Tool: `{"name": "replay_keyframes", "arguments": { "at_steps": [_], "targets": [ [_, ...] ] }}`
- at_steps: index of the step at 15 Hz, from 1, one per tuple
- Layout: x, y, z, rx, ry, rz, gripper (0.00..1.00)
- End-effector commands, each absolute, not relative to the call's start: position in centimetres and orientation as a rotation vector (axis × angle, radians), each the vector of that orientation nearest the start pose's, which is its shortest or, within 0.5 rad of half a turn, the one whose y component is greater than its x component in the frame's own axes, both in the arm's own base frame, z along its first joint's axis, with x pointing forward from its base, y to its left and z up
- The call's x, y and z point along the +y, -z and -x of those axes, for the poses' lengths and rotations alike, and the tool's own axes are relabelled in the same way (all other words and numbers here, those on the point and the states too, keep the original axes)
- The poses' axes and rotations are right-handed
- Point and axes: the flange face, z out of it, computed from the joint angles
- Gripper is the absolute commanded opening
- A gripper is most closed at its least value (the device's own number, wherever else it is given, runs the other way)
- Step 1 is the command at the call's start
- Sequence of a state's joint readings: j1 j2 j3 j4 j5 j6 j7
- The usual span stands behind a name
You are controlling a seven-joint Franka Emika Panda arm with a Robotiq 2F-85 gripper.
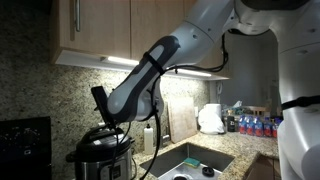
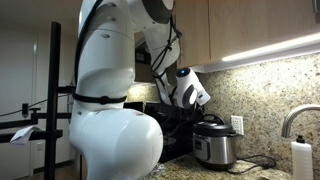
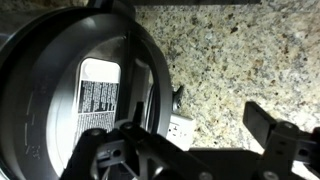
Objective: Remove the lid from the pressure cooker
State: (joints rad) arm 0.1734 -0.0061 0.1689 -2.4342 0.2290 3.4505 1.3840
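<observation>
Low in both exterior views, the pressure cooker stands upright on the granite counter, with the black lid seated on top of its steel body. The robot arm slopes down from the upper right, and the gripper hangs directly over the lid; whether it touches the lid cannot be told. Wrist view: the lid fills the left half of the picture, with a white label on its dome. The two fingers are spread wide with nothing clasped between them, so the gripper is released. A speckled stone backsplash carries a white wall outlet near the cooker. A black stove stands on one side of the cooker and a sink on the other.
</observation>
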Motion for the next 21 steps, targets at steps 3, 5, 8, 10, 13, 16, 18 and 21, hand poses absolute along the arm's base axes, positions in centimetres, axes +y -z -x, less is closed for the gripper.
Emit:
{"name": "replay_keyframes", "arguments": {
  "at_steps": [3, 5, 8, 10, 13, 16, 18, 21],
  "targets": [
    [13.1, -40.8, -54.3, 1.413, 0.777, 1.757, 1.0],
    [13.0, -40.7, -55.1, 1.416, 0.782, 1.751, 1.0],
    [13.4, -40.9, -55.9, 1.41, 0.781, 1.742, 0.85],
    [13.4, -40.7, -56.4, 1.413, 0.779, 1.745, 0.72],
    [13.1, -39.6, -56.4, 1.426, 0.772, 1.763, 0.52],
    [13.1, -39.0, -56.1, 1.444, 0.768, 1.763, 0.33],
    [13.3, -39.3, -55.3, 1.441, 0.772, 1.753, 0.2],
    [13.2, -41.2, -54.6, 1.448, 0.781, 1.723, 0.06]
  ]
}}
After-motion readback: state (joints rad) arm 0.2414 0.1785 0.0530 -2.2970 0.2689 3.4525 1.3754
